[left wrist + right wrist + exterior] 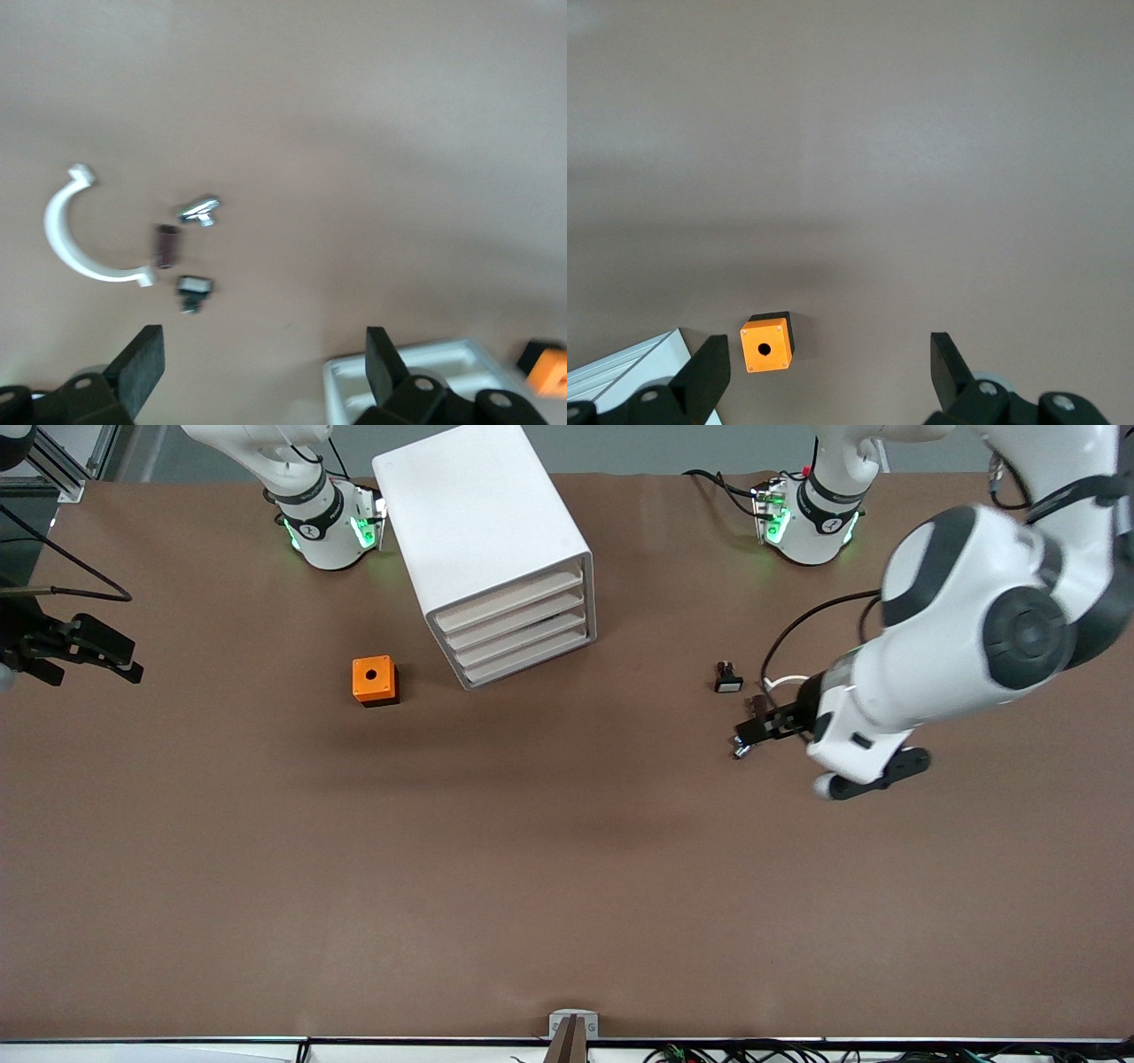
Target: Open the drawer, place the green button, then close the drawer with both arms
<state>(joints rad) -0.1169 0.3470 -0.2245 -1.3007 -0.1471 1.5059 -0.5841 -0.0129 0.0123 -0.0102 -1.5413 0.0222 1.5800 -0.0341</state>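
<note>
A white drawer unit (496,558) stands at the back of the table with all its drawers (523,633) shut. Several tiny parts lie toward the left arm's end: a silvery part (199,210), a dark oblong part (166,245) and a black switch with a white face (193,288). No green cap shows, so I cannot tell which part is the button. My left gripper (749,728) hangs open over these parts, nothing between its fingers (142,363). My right gripper (124,657) waits open and empty in the air at the right arm's end of the table.
An orange box with a hole (375,680) sits beside the drawer unit, toward the right arm's end. A white C-shaped clip (784,682) lies next to the switch (727,677). The brown table (532,868) stretches toward the front camera.
</note>
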